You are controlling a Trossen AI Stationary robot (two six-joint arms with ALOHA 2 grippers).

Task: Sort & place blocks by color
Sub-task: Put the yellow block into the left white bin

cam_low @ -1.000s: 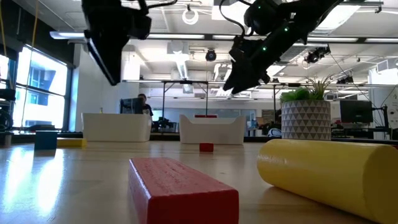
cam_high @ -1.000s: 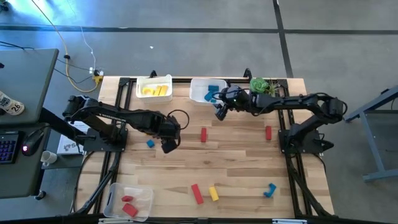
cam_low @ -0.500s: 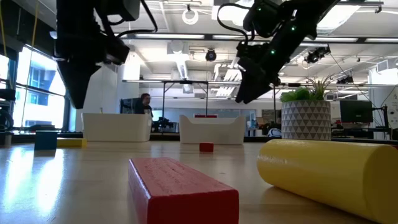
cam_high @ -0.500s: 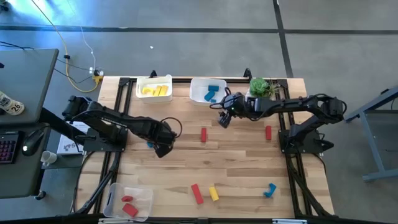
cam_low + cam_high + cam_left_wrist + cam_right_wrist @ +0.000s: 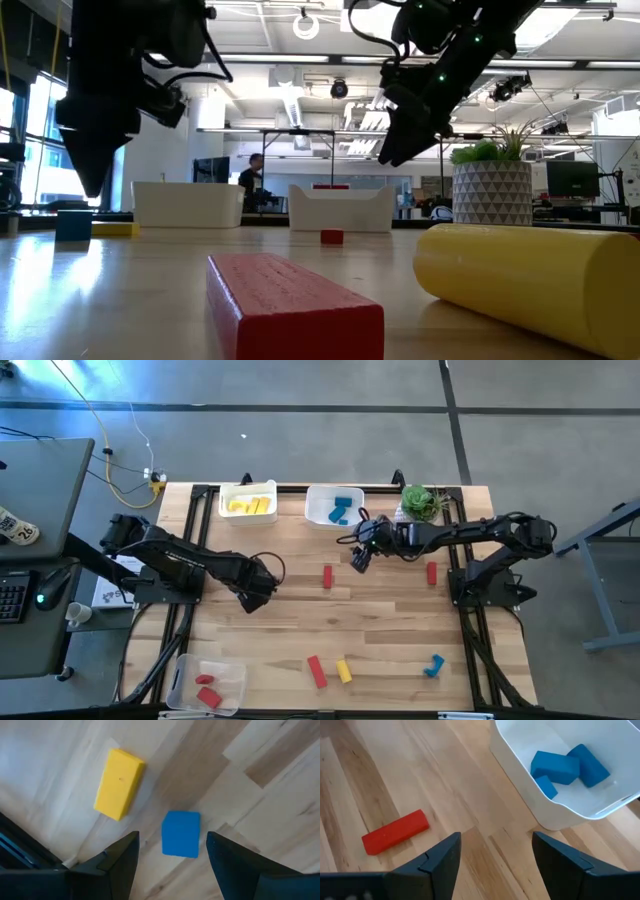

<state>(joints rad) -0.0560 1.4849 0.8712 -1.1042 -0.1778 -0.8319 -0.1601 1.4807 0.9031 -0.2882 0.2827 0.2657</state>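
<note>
blue cube (image 5: 181, 833) below open left jaws

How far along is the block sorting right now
Done: yellow pieces in the yellow bin, blue ones in the blue bin, red ones in the red bin. In hand: the open left gripper hovers over a blue cube. Left: loose blocks, including a red bar. The right gripper is open, empty.
</note>
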